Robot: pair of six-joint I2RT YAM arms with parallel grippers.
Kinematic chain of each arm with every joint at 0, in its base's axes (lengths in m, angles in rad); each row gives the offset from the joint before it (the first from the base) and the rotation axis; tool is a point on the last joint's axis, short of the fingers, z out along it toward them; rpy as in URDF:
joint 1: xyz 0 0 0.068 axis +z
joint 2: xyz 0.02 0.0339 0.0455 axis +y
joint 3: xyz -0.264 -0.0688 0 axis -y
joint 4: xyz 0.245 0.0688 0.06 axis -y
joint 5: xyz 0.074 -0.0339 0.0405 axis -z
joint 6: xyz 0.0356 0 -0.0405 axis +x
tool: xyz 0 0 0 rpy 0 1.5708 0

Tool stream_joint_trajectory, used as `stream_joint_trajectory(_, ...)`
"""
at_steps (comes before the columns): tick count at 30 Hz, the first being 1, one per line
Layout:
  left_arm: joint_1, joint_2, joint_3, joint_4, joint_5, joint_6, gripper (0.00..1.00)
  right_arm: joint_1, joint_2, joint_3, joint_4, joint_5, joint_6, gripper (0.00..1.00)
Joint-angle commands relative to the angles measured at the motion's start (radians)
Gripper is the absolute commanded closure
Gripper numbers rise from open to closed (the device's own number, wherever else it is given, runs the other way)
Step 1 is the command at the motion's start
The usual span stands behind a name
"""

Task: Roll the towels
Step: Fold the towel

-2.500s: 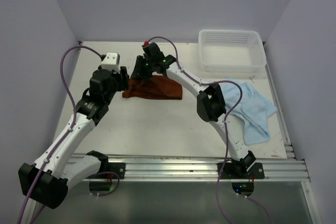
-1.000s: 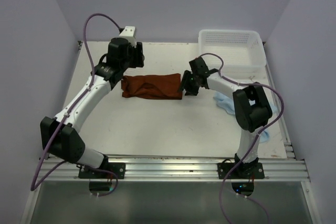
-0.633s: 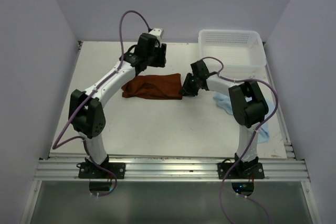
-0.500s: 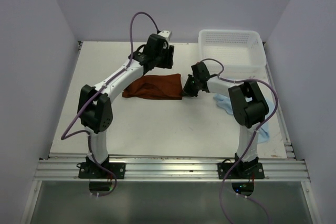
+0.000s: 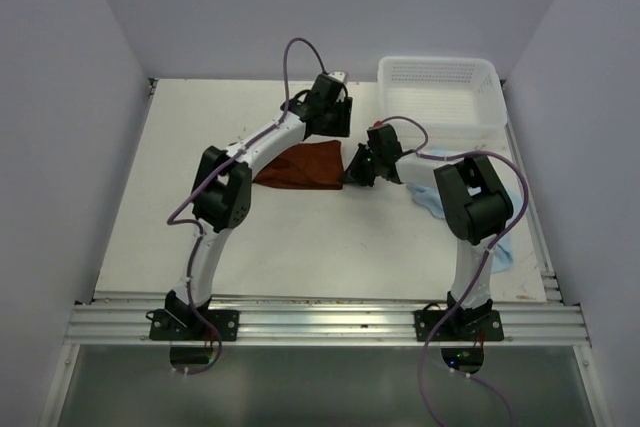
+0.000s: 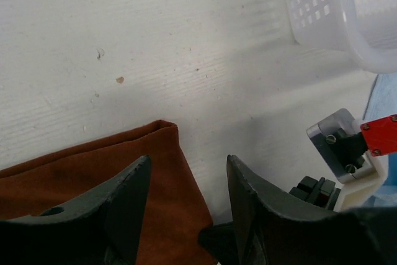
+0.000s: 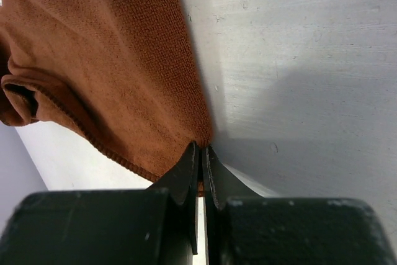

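Rust-brown soft cloth towel (image 5: 305,165): end nearest white plastic mesh basket (image 5: 440,125) pinched in right fingers (image 7: 183,178), left fingers (image 6: 127,215) spread over same end, long axis running away from basket.

overhead and close wrist views, shared towel (image 5: 310,167)

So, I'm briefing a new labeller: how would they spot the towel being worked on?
Find the white basket at the table's far right corner. Left of it, mid-table, lies a flat rust-brown towel, its right edge pinched by the right gripper. The only other towel is light blue, lying further right.
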Motion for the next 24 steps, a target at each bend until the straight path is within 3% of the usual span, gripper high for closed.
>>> stream_joint_trajectory(1, -0.012, 0.032, 0.02, -0.01, -0.01, -0.028, 0.44, -0.005, 0.016, -0.044, -0.044, 0.039, -0.006, 1.0)
stream_joint_trajectory(17, -0.019, 0.165, 0.05, -0.021, -0.069, -0.024, 0.5, -0.006, 0.043, -0.057, -0.01, 0.021, 0.006, 1.0)
stream_joint_trajectory(24, -0.019, 0.228, 0.107, -0.071, -0.104, -0.016, 0.63, -0.006, 0.04, -0.072, 0.004, 0.022, -0.002, 1.0)
